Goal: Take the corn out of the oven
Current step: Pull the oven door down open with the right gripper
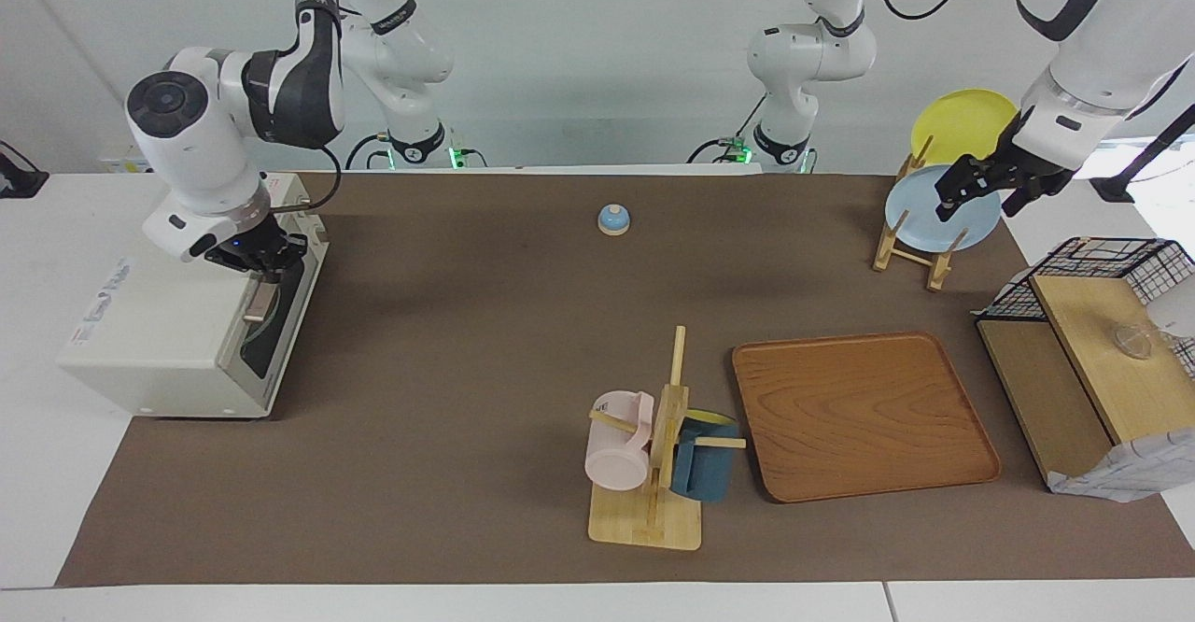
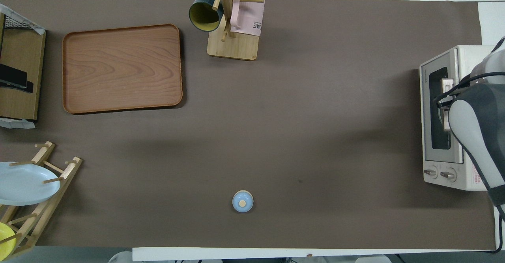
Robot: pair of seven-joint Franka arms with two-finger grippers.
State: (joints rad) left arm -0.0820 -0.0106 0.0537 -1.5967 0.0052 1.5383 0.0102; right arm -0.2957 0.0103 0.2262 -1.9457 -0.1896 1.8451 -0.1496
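Your right tool [image 1: 254,262] sits at the closed toaster oven [image 1: 168,342] door's handle [image 1: 259,303], finger state unreadable, corn unseen, presumably inside; a shallow grip may slip and let the door snap back; left tool [image 1: 990,194] waits over the plate rack [image 1: 910,248].

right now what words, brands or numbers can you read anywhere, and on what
"OME": the visible end of a word on the pink mug, hanging on the mug tree.
Brand lettering on the oven door frame: too small to read.
Label on the oven's top: blurred, unreadable.
Nothing else carries readable text.
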